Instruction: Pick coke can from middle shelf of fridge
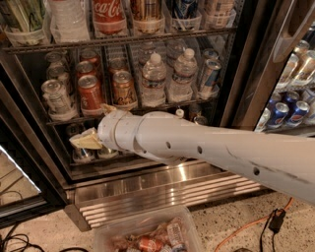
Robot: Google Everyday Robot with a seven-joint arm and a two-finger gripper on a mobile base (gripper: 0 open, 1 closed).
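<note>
The coke can [90,93], red with a silver top, stands at the front of a lane on the middle shelf [162,105] of the fridge [172,189], whose door is open. My gripper [95,124] is just below and in front of the can, at the shelf's front rail. It is open and empty: one tan fingertip [107,107] is near the can's base and the other [83,141] is lower left. My white arm crosses the view from the right and hides most of the lower rack.
An orange-brown can [123,88] stands right of the coke can, a silver can [55,97] to its left, and water bottles [153,78] further right. A Coca-Cola bottle [109,15] is on the rack above. A clear bin [147,236] sits on the floor below.
</note>
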